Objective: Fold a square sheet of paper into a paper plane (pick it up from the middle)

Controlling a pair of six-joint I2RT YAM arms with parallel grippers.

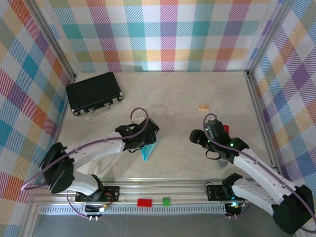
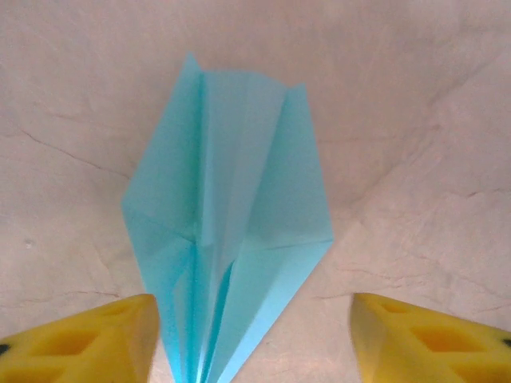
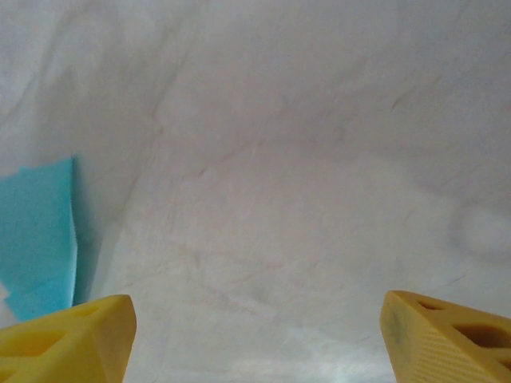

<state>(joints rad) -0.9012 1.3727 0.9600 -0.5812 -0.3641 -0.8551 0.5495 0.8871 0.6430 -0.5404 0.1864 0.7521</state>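
Note:
The square sheet of paper stands folded into a slim light turquoise paper plane (image 1: 147, 150) that lies flat on the table, nose toward the near edge. In the left wrist view the paper plane (image 2: 231, 207) shows its centre crease and layered wings. My left gripper (image 1: 147, 139) hovers right over it, open; its yellow fingers (image 2: 88, 343) stand wide, the plane's narrow end close to the left one and untouched by the right. My right gripper (image 1: 198, 138) is open over bare table to the right of the plane. In the right wrist view the plane (image 3: 36, 231) lies at the left edge.
A black case (image 1: 94, 92) lies at the back left. A small tan scrap (image 1: 203, 106) sits at mid-back right. A red-tipped object (image 1: 226, 129) lies just behind the right wrist. Plaid walls close in the back and both sides; a metal rail (image 1: 163, 190) runs along the near edge.

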